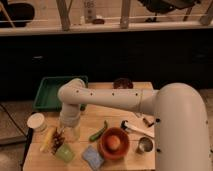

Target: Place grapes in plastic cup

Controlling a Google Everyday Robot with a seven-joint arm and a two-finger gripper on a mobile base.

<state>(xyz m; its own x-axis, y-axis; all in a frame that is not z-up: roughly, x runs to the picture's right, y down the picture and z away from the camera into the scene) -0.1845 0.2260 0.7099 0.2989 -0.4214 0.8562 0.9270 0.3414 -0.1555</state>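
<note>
The grapes [57, 141] are a small dark bunch on the wooden table near its front left. They lie between a yellow corn cob [48, 138] and the light-green plastic cup [65, 153]. They reach the cup's upper-left rim; whether any part is inside the cup is unclear. My gripper [69, 132] hangs from the white arm [115, 100] just above and to the right of the grapes, over the cup's far side. Nothing visibly hangs from it.
A white round container [36, 121] stands left of the corn, and a green tray [52, 93] sits at the back left. To the right are a green pepper [98, 132], a blue sponge [93, 157], an orange bowl [114, 144], a metal cup [145, 145] and a white-handled tool [138, 129]. A dark bowl [122, 83] sits at the back.
</note>
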